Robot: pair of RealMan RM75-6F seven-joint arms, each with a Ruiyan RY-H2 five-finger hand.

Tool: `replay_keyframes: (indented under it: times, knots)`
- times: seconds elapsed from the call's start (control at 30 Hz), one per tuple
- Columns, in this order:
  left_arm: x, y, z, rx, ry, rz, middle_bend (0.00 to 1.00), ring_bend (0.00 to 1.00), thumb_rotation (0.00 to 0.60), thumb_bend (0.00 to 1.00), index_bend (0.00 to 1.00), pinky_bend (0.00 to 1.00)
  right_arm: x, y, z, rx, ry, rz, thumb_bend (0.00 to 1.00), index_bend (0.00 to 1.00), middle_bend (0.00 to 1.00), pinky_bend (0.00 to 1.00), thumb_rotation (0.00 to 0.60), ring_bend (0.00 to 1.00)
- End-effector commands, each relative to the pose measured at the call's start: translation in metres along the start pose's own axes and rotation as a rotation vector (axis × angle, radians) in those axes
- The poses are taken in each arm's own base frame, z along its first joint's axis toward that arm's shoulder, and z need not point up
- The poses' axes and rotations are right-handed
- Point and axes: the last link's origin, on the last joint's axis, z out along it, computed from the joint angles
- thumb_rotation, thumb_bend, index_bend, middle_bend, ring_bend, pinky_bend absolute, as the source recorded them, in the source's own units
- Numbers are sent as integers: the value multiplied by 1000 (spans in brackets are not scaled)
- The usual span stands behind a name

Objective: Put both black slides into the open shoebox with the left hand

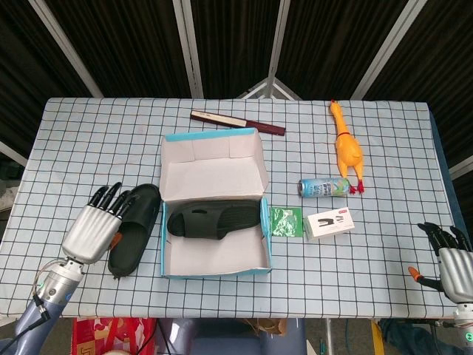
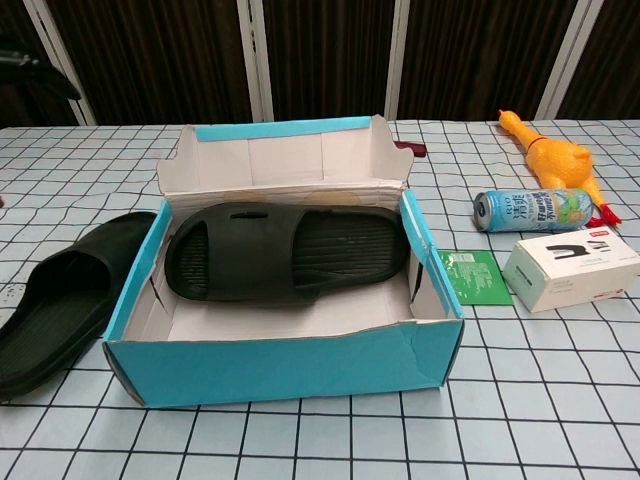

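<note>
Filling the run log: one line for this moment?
first slide: in shoebox | second slide: on table, left of box | left hand: open, over second slide | right hand: idle at table edge
</note>
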Motion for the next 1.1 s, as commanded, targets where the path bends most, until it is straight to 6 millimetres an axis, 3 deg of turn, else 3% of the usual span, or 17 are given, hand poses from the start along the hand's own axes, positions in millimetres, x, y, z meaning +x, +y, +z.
replay_keyframes:
  times: [0.03, 0.13, 0.2, 0.43, 0.63, 0.8, 0.93, 1.1]
  knots:
    - [-41, -46, -13, 106, -138, -25, 149, 76, 600, 240, 157, 166, 0, 0, 0, 0, -3, 0, 227, 178, 161, 78, 600, 201]
    - [-61, -62, -6, 125, -202, -35, 146, 73, 600, 239, 148, 163, -1, -1, 0, 1, -7, -5, 227, 178, 161, 78, 600, 201]
    - [-80, -69, 8, 131, -253, -46, 148, 73, 600, 239, 148, 164, -3, -3, 1, 3, -12, -10, 227, 178, 161, 78, 600, 201]
    - [-107, -64, 40, 102, -293, -118, 152, 73, 600, 239, 157, 162, -5, -2, 3, -16, -30, -17, 227, 178, 161, 78, 600, 201]
    - [-109, -55, 52, 86, -284, -158, 165, 73, 600, 239, 172, 162, -6, -2, 5, -20, -33, -23, 227, 178, 161, 78, 600, 201]
    - [-104, -53, 57, 93, -282, -217, 193, 73, 548, 239, 188, 162, -6, -2, 6, -20, -36, -25, 227, 178, 161, 78, 600, 201]
    - [-95, -52, 61, 97, -284, -285, 213, 73, 539, 239, 203, 162, -6, -3, 6, -16, -35, -28, 227, 178, 161, 78, 600, 201]
    - [-91, -53, 66, 103, -349, -360, 162, 25, 534, 239, 170, 113, -7, -4, 5, -17, -35, -29, 227, 178, 161, 78, 600, 201]
